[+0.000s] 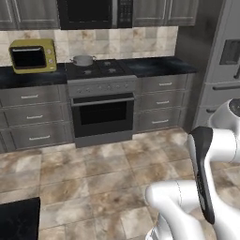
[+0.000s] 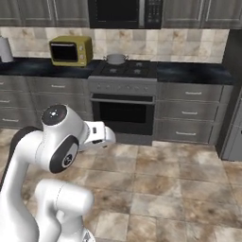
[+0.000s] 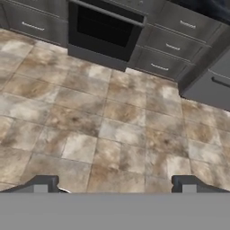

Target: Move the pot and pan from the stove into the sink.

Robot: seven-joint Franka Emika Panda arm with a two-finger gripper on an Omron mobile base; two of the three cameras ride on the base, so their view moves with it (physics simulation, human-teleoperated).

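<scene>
You are looking across a tiled floor [image 3: 112, 130] at the stove [image 1: 100, 105], which is standing well away from the arm, in the middle of a run of grey drawers under a dark counter [image 2: 191, 72]. The pot [image 1: 83, 60] is sitting on the stove's back left burner, upright, with its pale rim showing; from the right base view the same pot [image 2: 116, 58] is resting at the stove's rear left corner. Just left of the stove, a yellow toaster oven [image 1: 33, 55] is standing on the counter. Above the stove a dark microwave [image 2: 125, 13] is hanging between grey cabinets. To the stove's right, past the drawers, a tall grey fridge [image 1: 224, 65] is standing.

Your gripper [image 3: 115, 185] is hanging over the bare floor in front of the stove, its two dark fingertips [image 3: 41, 183] standing far apart with nothing between them. The hand view is showing the oven door [image 3: 105, 30] beyond the tiles.
</scene>
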